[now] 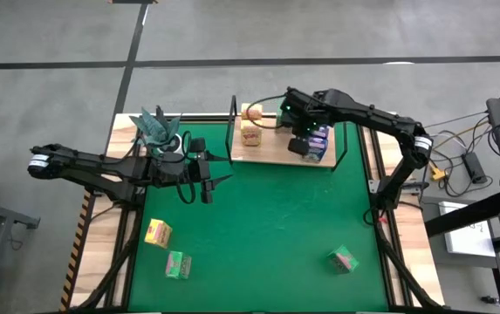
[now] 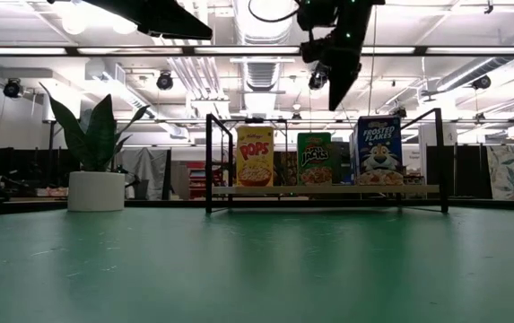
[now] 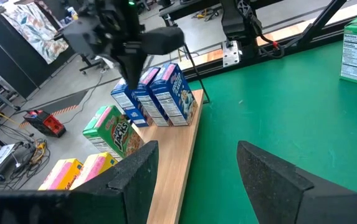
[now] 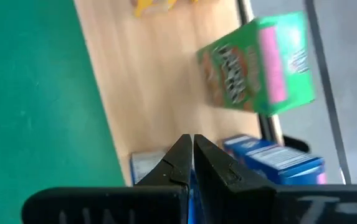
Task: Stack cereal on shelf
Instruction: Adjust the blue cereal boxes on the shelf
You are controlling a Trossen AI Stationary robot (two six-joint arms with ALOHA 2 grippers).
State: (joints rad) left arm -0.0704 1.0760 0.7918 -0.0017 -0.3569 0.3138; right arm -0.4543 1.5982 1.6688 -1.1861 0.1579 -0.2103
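Right claw [image 1: 302, 139], closed and empty, hovers over the blue boxes [image 1: 319, 142] on the shelf [image 1: 271, 150]. Left claw [image 1: 206, 179] waits open near the tabletop's left edge. A green box [image 4: 256, 65] seems to stand mid-shelf.

Both arms are built of dark, jointed segments with white bands; black cables are strung along them, and small green lights are lit on the right arm.

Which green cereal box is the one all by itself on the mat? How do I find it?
Start at the big green mat and go to its near corner on the right arm's side, far from the wooden shelf. The lone green box lies there with nothing beside it. The other loose green box, on the opposite side, has a yellow box next to it.
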